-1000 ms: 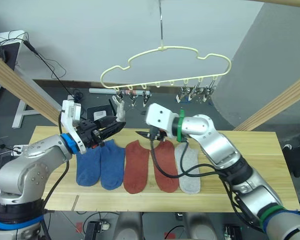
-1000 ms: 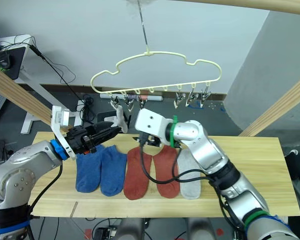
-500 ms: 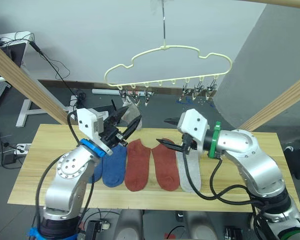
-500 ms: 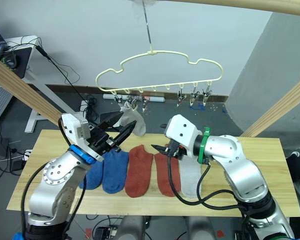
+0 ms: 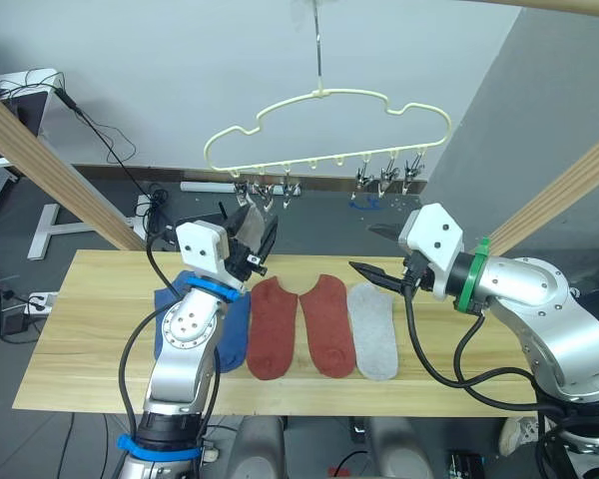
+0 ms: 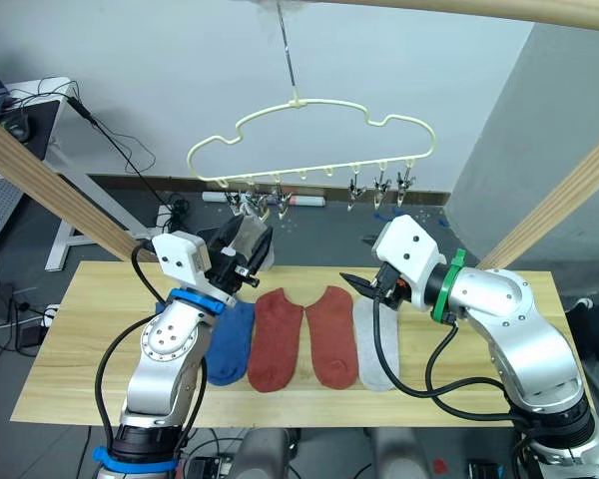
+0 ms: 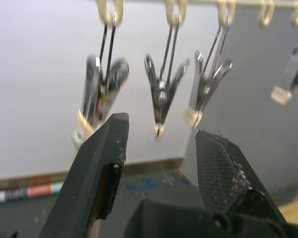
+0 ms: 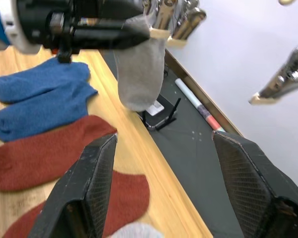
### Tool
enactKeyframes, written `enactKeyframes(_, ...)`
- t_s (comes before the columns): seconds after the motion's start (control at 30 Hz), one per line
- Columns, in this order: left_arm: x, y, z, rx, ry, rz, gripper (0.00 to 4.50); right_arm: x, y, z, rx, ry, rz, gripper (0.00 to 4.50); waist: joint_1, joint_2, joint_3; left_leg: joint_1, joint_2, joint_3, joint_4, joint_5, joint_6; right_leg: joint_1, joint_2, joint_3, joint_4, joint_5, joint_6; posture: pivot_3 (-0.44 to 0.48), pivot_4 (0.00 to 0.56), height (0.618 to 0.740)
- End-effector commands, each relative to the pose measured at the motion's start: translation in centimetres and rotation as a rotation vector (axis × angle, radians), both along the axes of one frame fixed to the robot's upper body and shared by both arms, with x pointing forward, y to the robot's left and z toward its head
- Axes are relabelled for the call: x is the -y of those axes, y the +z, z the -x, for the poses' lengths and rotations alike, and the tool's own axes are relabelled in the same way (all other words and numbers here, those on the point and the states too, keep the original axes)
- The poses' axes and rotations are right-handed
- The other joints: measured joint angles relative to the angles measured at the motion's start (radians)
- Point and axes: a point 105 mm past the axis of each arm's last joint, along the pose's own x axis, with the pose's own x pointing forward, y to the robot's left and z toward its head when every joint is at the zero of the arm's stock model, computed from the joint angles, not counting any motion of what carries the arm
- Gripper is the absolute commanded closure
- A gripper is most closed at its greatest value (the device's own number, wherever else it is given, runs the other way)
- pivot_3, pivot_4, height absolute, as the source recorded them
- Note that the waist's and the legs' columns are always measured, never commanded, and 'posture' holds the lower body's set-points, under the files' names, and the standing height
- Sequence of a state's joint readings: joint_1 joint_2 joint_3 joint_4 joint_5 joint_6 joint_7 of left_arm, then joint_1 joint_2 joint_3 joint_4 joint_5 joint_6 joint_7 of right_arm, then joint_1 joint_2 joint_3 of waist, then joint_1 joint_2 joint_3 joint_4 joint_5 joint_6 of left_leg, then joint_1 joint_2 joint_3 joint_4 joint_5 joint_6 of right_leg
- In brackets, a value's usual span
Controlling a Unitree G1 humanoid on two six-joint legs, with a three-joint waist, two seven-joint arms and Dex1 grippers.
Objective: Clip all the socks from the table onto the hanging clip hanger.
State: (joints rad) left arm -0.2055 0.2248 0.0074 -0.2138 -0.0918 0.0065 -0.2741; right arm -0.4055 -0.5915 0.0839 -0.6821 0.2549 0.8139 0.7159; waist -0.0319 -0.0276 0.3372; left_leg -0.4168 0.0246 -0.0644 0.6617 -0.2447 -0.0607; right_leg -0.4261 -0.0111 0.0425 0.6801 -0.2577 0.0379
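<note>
The pale yellow clip hanger (image 5: 329,97) hangs above the table (image 5: 80,329), with grey metal clips (image 7: 161,94) along its lower wire. A light grey sock (image 8: 139,69) dangles from a clip at the hanger's left end, close beside my left gripper (image 5: 260,222). That gripper is raised to the clips and is open, with nothing between its fingers (image 7: 102,153). On the table lie two blue socks (image 5: 235,324) partly behind my left arm, two rust-red socks (image 5: 270,314) and another grey sock (image 5: 372,317). My right gripper (image 5: 364,249) hovers open above that grey sock.
Round pale wooden poles slant past the table at the left (image 5: 40,150) and at the right (image 5: 569,190). Behind the table the dark floor carries cables (image 5: 130,180) and a white desk frame (image 5: 45,215).
My left gripper shifted slightly near the grey sock at the left clips and now stands open beside it. My right gripper drew back to the right, off the red socks.
</note>
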Motion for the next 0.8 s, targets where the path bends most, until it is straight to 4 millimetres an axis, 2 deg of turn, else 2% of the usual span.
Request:
enactKeyframes(0.03,0.6,0.6,0.1,0.043,-0.020,0.021,2.03,0.2,1.4,0.5,0.069,0.001,-0.011,1.31,0.000,0.000,0.000,0.000,0.000,0.000,0.000,0.000,0.000,0.000,0.000,0.000,0.000,0.000,0.000,-0.048,0.316,0.740)
enactKeyframes(0.5,-0.1,2.1,-0.7,0.108,0.062,0.058,2.03,-0.1,3.2,1.1,0.085,0.085,-0.086,1.31,-0.001,0.000,0.000,0.000,0.000,-0.001,0.000,0.000,0.000,0.000,0.003,0.000,0.000,0.000,0.000,-0.055,0.313,0.740)
enactKeyframes(0.8,-0.1,3.7,-1.2,0.147,0.065,0.078,2.03,0.0,3.4,0.9,0.082,0.092,-0.076,1.31,-0.001,0.000,0.000,0.000,0.000,-0.001,0.000,0.000,0.000,0.000,0.003,-0.001,0.000,0.000,0.000,-0.055,0.312,0.740)
